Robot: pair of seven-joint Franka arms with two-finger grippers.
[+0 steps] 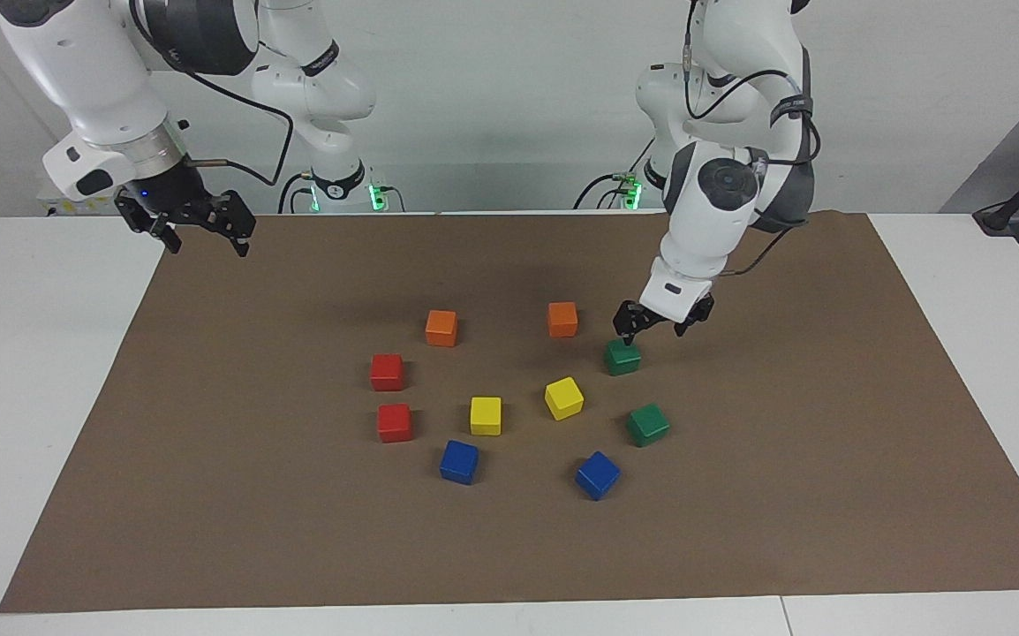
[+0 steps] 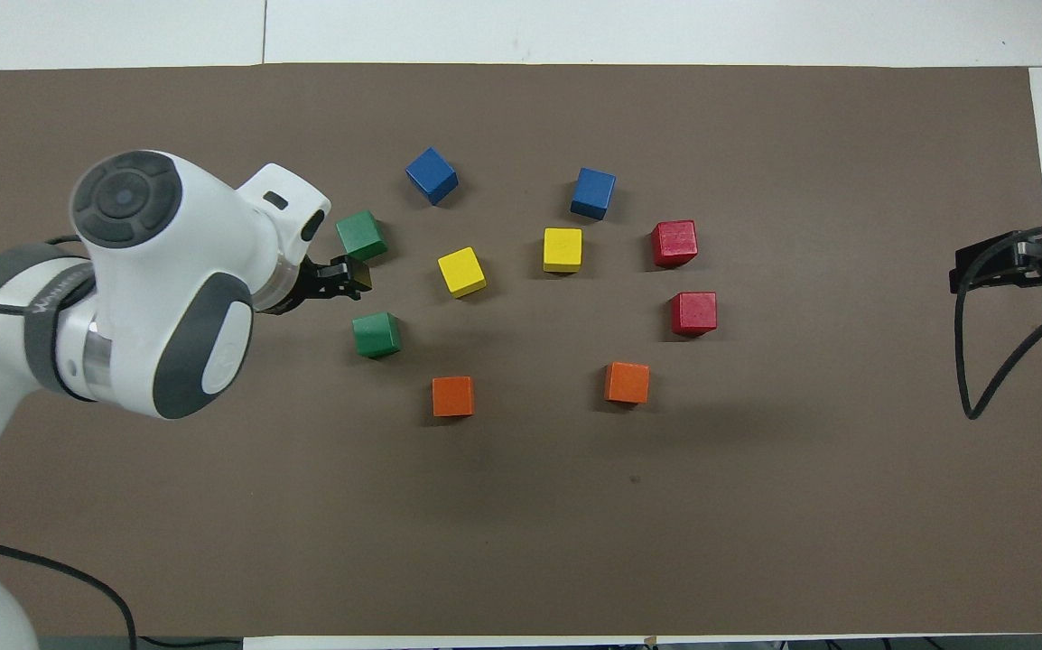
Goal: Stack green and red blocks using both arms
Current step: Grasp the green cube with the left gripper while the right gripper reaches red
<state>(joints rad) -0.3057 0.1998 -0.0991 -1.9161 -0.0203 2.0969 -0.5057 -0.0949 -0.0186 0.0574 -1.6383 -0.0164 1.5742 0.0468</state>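
Note:
Two green blocks lie on the brown mat toward the left arm's end: one nearer to the robots (image 1: 622, 357) (image 2: 376, 334), one farther (image 1: 648, 424) (image 2: 361, 235). Two red blocks lie toward the right arm's end: one nearer (image 1: 387, 372) (image 2: 694, 313), one farther (image 1: 395, 422) (image 2: 674, 243). None is stacked. My left gripper (image 1: 653, 330) (image 2: 347, 274) is open and empty. It hangs low over the mat beside the nearer green block, without touching it. My right gripper (image 1: 207, 240) (image 2: 981, 264) is open and empty. It waits raised over the mat's edge at the right arm's end.
Two orange cubes (image 1: 441, 328) (image 1: 562, 319) lie nearest to the robots. Two yellow cubes (image 1: 486, 415) (image 1: 563, 397) lie in the middle of the group and two blue cubes (image 1: 459, 461) (image 1: 597, 474) farthest. The brown mat (image 1: 209, 495) covers most of the white table.

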